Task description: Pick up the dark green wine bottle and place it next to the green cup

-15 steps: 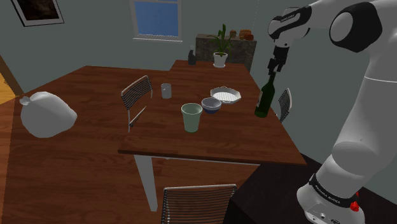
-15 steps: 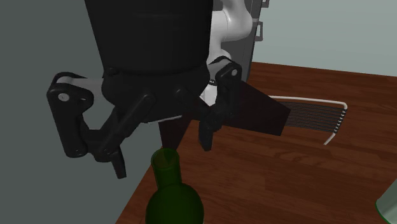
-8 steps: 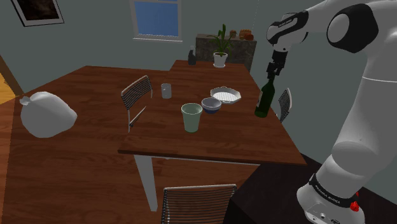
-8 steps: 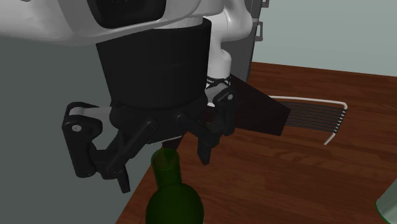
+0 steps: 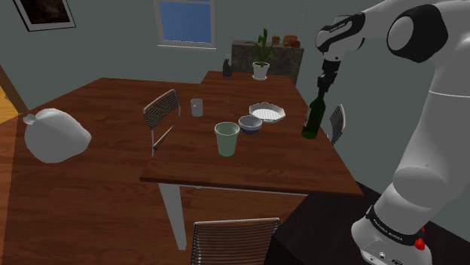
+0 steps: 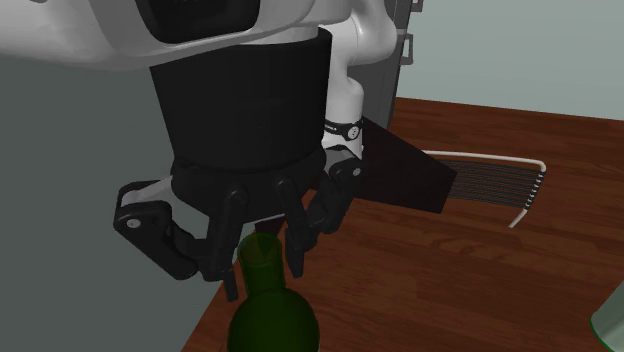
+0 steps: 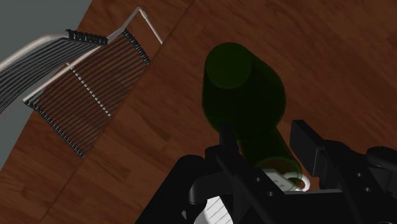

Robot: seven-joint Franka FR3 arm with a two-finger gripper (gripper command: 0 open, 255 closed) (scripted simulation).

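Bottles number one: a dark green wine bottle (image 5: 309, 122) standing upright on the wooden counter (image 5: 286, 162), long axis vertical, mouth pointing straight up into the jaws. It stands close to the counter's edge at the shoulder view's right, just beside a wire-backed chair (image 5: 337, 123). The jaws come down from the white arm (image 5: 422, 113) and are drawn in narrow, one black finger (image 6: 298, 255) on each side of the bottle's mouth, not yet clasping the top of the neck. In the wrist view the neck lies between the two fingers but a gap still shows.

Cups number two: a pale green cup (image 5: 227, 139) near the counter's middle and a small grey cup (image 5: 196, 107) farther back. Bowls number two: a bluish bowl (image 5: 250, 124) and a white scalloped dish (image 5: 268, 113), both lying between the green cup and the bottle, which are well apart. Chairs number three, the others being one (image 5: 160, 111) beside the grey cup and one (image 5: 233, 239) cut off by the shoulder view's lower edge. One white tied bag lies off to the shoulder view's left; what carries it is hard to tell.

The second exterior view cuts the bottle off below its shoulder. In the wrist view the bottle's lower body shows beyond its shoulder, and the fingers cover part of the neck.
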